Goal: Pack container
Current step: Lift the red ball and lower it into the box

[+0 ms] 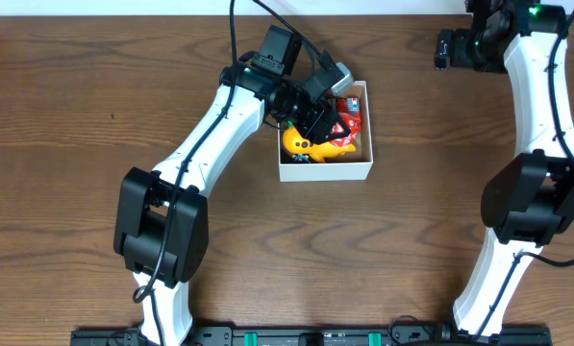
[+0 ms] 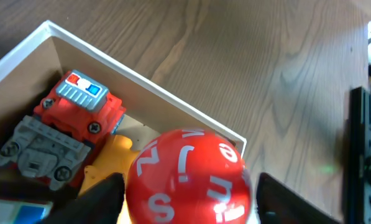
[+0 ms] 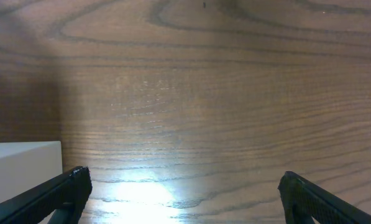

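White cardboard makes the box point(image 1: 325, 172), which sits on the wooden table point(image 1: 56, 96), right under the left gripper point(image 1: 317, 113). That gripper is opening around a red ball point(image 2: 186, 177) with white letters, just over the box. A red truck point(image 2: 79, 112) and a yellow toy point(image 2: 114, 155) lie inside. The right gripper point(image 3: 182, 183) is far off, fingers wide apart, holding nothing. I think the box is light and its thin walls bend easily, so it may slide on the smooth wood. The best place to hold it looks like the top of a wall near a corner
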Robot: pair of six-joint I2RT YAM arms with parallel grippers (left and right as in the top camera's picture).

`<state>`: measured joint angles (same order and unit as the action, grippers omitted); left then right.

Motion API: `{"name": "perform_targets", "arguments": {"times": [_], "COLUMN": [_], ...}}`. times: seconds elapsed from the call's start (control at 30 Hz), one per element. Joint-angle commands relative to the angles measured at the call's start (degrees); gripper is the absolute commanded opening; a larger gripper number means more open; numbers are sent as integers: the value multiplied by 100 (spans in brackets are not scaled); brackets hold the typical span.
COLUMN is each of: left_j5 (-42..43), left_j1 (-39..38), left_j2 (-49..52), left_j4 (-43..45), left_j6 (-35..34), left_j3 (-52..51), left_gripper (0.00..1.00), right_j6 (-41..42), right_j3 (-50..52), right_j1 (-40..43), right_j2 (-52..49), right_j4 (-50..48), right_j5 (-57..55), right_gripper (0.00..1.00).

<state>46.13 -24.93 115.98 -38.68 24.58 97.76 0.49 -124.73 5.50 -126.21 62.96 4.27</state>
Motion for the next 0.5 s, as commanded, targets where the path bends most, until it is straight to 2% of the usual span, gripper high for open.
{"name": "perform_targets", "arguments": {"times": [0.0,0.37,0.47], "left_j5": [81,42,-348], "left_j1": [-17,-17,-17], "left_j2": [-2,-2,-2], "left_j4": [-7,2,-35], "left_j6": [68,68,66], "left_j3": [-2,-2,-2], "left_gripper": [72,77,70], "right_j6": [74,74,76], "right_j3": [-111,-111,-111], "right_j1": [33,33,33], "right_j2": [-2,-2,-2], "right_j4": [2,0,2], "right_j5": [22,22,22], "right_gripper": [99,99,99]}}
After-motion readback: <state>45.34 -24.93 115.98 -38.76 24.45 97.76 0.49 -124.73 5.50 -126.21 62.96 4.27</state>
